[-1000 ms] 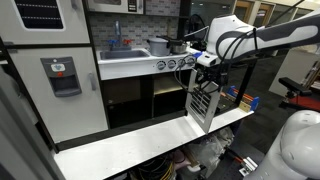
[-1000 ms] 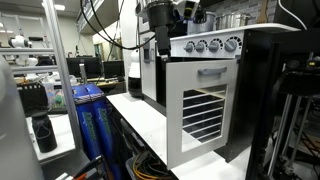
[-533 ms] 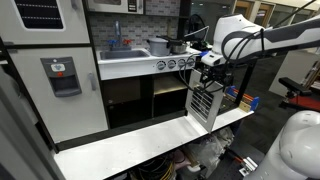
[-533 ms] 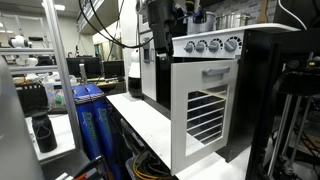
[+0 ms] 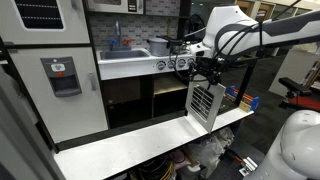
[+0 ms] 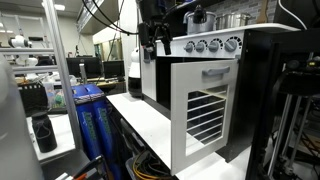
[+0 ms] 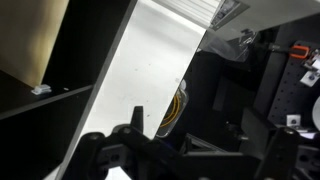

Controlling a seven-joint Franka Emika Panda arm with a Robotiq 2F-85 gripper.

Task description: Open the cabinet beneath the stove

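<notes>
In an exterior view the cabinet [image 5: 170, 100] sits under the stove [image 5: 173, 63] at the right end of the toy kitchen. Its slatted door [image 5: 205, 103] stands swung outward over the right edge of the white base board [image 5: 120, 145], with the dark inside exposed. The gripper [image 5: 197, 66] hangs by the door's top edge, just beside the knobs. In an exterior view the door [image 6: 200, 110] stands ajar, with the gripper [image 6: 155, 40] near its upper free corner; whether they touch cannot be told. In the wrist view the gripper [image 7: 138, 140] is blurred, but it is spread fully open
</notes>
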